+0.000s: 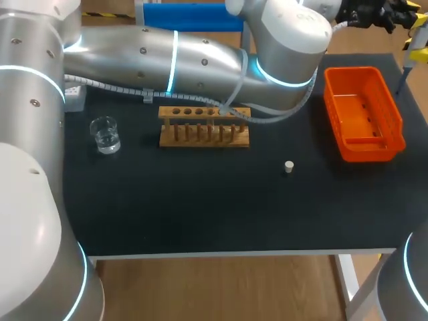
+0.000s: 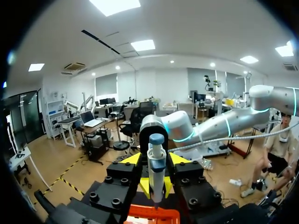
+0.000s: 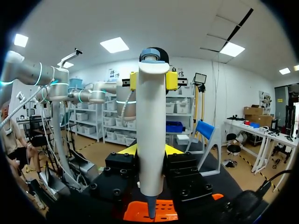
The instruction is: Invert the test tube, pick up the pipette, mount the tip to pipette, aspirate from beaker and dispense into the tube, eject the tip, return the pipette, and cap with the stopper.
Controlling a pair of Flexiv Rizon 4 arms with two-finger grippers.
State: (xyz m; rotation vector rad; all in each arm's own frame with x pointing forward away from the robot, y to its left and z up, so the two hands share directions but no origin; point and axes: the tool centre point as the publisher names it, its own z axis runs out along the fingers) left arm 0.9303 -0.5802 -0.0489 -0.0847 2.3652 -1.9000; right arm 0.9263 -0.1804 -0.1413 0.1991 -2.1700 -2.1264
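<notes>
Head view: clear glass beaker point(image 1: 105, 134) far left, wooden tube rack point(image 1: 204, 126) right of it, small white stopper point(image 1: 289, 166) nearer, orange plastic basket point(image 1: 364, 114) far right. Left wrist view: left gripper point(image 2: 156, 160) releases the white blue-capped pipette point(image 2: 156, 150). Right wrist view: right gripper point(image 3: 150, 150) grips its body, above the basket

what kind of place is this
Probably a lab bench set up for robot liquid handling: a wooden test tube rack and a glass beaker of clear liquid stand on a black table, and a pipette is held up.
</notes>
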